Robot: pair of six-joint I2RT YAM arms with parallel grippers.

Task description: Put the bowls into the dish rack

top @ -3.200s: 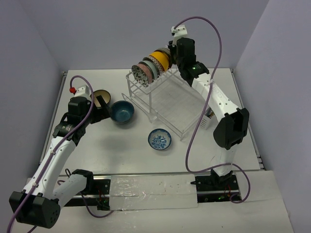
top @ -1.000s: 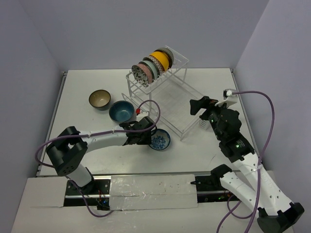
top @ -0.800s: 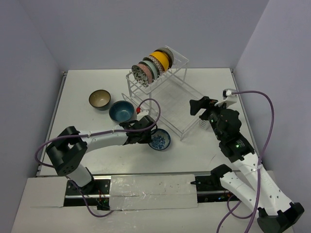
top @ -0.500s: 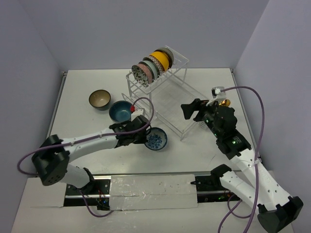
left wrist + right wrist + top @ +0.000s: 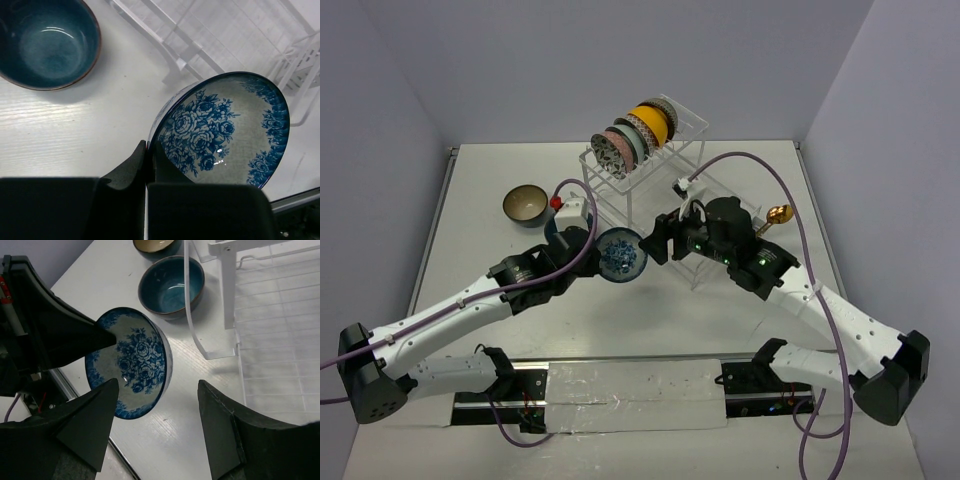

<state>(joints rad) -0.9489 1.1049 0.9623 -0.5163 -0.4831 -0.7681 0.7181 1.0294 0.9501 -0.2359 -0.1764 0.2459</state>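
My left gripper (image 5: 148,150) is shut on the rim of the blue-patterned bowl (image 5: 225,130), which hangs tilted above the table in front of the dish rack (image 5: 665,205). Opposite it, my right gripper (image 5: 158,385) is open; that bowl (image 5: 132,362) lies just ahead of the left fingertip and touches neither finger. In the top view the held bowl (image 5: 620,252) sits between the left gripper (image 5: 595,246) and the right gripper (image 5: 660,240). Several bowls (image 5: 635,132) stand on edge on the rack's upper shelf. A dark blue bowl (image 5: 172,285) and a brown bowl (image 5: 524,203) rest on the table.
A gold spoon (image 5: 778,215) sticks up from the holder on the rack's right side. The rack's clear front post (image 5: 227,295) stands close to the right of the held bowl. Grey walls close in the table on three sides.
The left gripper closed on the patterned bowl and lifted it up and left toward the rack. The right arm swung left to face the bowl, its jaws narrowing.
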